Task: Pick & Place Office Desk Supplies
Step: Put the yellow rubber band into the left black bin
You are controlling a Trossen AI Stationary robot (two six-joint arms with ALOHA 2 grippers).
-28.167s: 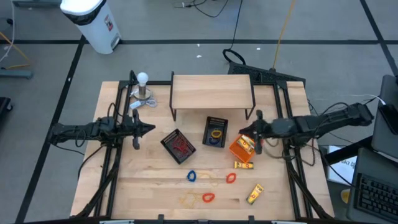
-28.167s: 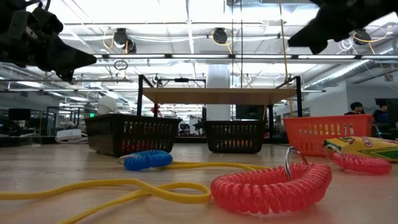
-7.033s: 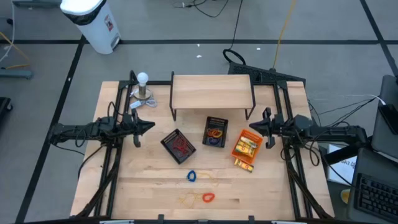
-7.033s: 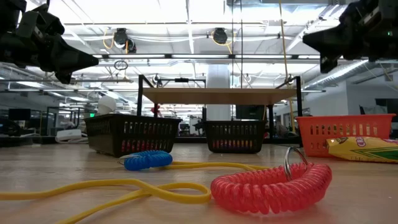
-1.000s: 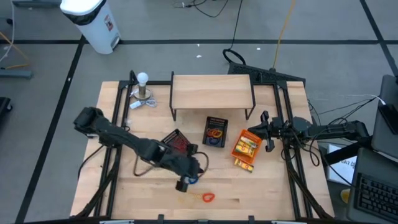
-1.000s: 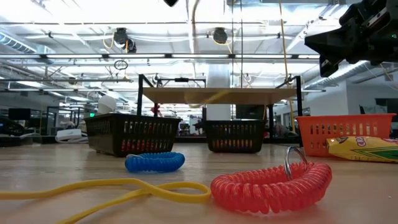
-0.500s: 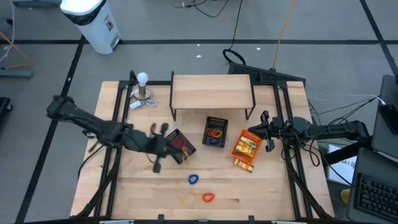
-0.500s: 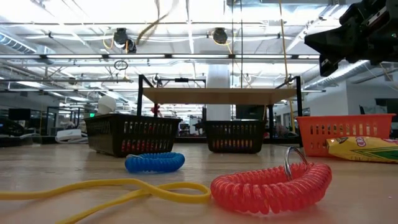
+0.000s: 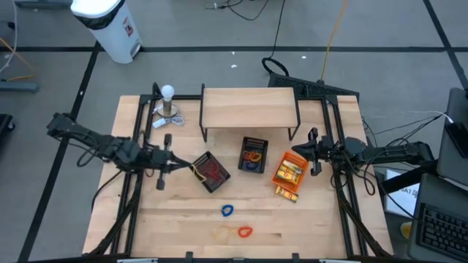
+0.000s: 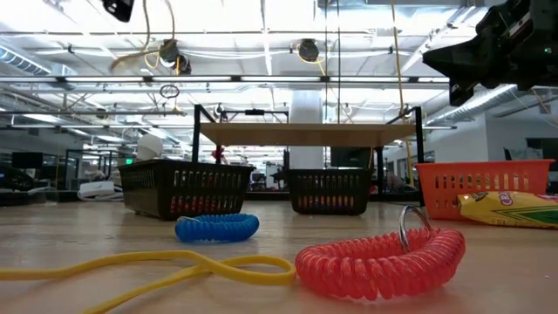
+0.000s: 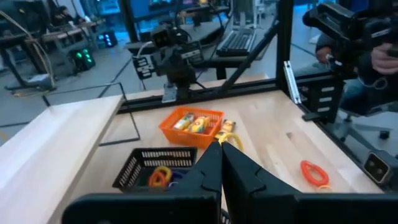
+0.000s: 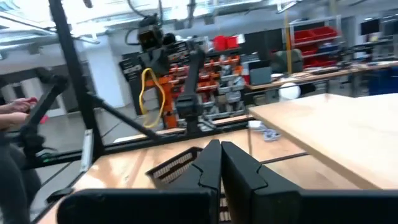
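High view has my left gripper (image 9: 178, 165) pinched tight on a yellow band loop (image 9: 196, 169), dangling right at the edge of the left black mesh tray (image 9: 210, 172), which has red bands inside. The right gripper (image 9: 313, 155) is closed with nothing in it, parked just beside the orange tray (image 9: 288, 172) with its yellow packets. One more yellow packet (image 9: 286, 193) lies on the table next to that tray. A blue loop (image 9: 227, 210) and a red loop (image 9: 244, 232) lie on the wood near the front.
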